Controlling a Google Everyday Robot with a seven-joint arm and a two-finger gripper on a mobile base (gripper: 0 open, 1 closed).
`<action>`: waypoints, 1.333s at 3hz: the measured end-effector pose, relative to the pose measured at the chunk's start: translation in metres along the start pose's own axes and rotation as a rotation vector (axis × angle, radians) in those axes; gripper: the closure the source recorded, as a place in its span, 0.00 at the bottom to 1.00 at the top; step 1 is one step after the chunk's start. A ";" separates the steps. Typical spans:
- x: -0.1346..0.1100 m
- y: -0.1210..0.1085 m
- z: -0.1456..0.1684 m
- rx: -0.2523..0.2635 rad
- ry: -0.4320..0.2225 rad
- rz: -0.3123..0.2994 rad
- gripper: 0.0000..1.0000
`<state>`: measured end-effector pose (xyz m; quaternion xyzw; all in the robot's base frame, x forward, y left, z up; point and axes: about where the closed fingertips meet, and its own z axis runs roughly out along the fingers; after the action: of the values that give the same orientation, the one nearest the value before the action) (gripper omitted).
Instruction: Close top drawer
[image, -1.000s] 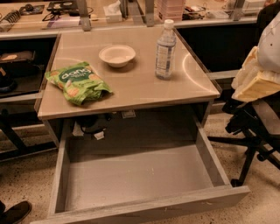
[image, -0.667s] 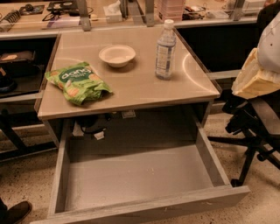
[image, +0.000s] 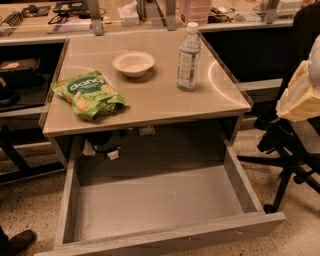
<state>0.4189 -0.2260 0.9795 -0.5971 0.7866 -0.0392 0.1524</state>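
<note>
Top drawer (image: 161, 205), pulled fully out toward you below the table (image: 165, 100). It is a wide, shallow box of grey wood-grain board. You see its flat floor, two straight side walls and the top edge of its front panel along the bottom of the view. Small pale specks mark the floor.

The table top is a smooth, square beige slab with a faint sheen and a thin edge band. On it stand:
- a round, shallow cream bowl (image: 133, 63) near the back centre
- an upright clear plastic water bottle (image: 189, 56) with a white cap, to the right of the bowl and apart from it
- a crinkled green snack bag (image: 88, 94) lying flat near the left edge

Dark cables (image: 102, 145) hang in the recess behind the drawer. A black office chair (image: 287, 150) with a star base stands to the right on speckled flooring (image: 300, 210).

The right gripper lies at the right edge of the camera view, and you cannot tell whether the fingers are released or clenched.
</note>
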 end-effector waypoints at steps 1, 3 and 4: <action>0.025 0.039 -0.009 -0.024 0.038 0.068 1.00; 0.043 0.118 0.027 -0.156 0.067 0.137 1.00; 0.044 0.122 0.032 -0.168 0.072 0.139 1.00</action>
<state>0.3039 -0.2297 0.9108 -0.5499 0.8316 0.0160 0.0756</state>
